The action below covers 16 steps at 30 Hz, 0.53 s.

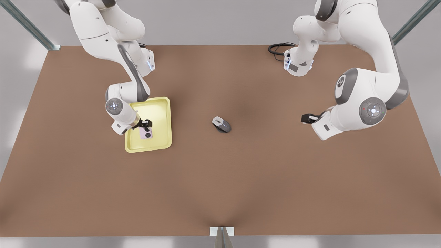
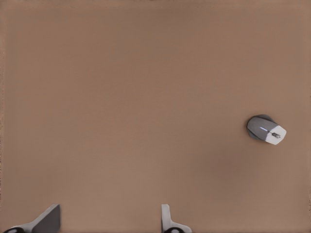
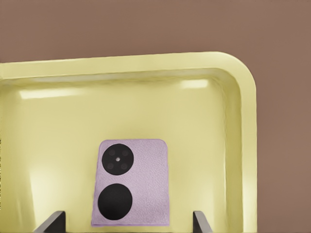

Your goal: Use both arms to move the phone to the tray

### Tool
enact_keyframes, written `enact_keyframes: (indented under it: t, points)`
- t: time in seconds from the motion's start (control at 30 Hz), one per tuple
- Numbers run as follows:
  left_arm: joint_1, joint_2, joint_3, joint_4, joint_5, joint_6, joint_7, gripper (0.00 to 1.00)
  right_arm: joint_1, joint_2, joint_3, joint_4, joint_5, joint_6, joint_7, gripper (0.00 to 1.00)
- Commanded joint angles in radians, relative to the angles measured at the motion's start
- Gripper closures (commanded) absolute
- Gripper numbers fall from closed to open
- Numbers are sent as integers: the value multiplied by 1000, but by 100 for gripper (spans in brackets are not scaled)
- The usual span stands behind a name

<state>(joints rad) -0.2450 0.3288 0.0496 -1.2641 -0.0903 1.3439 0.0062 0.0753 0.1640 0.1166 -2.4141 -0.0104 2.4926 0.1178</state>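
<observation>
The pale pink phone [image 1: 146,133] lies flat inside the pale yellow tray [image 1: 159,115] at the front view's left, its two dark lenses facing up. In the right wrist view the phone [image 3: 131,183] rests on the tray floor [image 3: 204,121] toward the middle. My right gripper [image 1: 147,124] hovers just over it, open, its fingertips [image 3: 201,221] standing wide on either side of the phone without touching it. At the front view's right, my left gripper [image 1: 307,119] waits above bare table, open [image 2: 107,223].
A grey and black computer mouse [image 1: 221,124] sits mid-table between the arms, also in the left wrist view [image 2: 266,129]. A black cable [image 1: 277,48] loops at the table's back edge. Brown table [image 1: 241,179] stretches wide toward the front.
</observation>
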Motion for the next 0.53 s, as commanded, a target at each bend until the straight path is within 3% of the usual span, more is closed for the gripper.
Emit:
enact_keyframes:
  t: [0.0, 0.07, 0.13, 0.2, 0.27, 0.5]
  points:
    - [0, -14, -4, 40, 0, -23, -11, 0, 0, 0, 2, 10, 13, 57, -303, 0]
    - [0, -53, -2, 52, 11, -25, -9, 0, 0, -9, 20, 127, 13, -64, -299, 0]
    - [0, -60, 6, 46, 21, -28, -9, 0, 0, 49, 18, 550, 3, -469, -287, 0]
    - [0, -57, 12, 45, 34, -29, -9, 0, -5, 42, 17, 750, -10, -689, -207, 0]
    - [0, -155, 10, -115, 84, 63, -8, 0, -48, -54, 5, 685, -5, -712, -201, 0]
    - [0, -131, 12, -95, 90, -25, -9, 0, -69, -20, 3, 783, -45, -761, -102, 0]
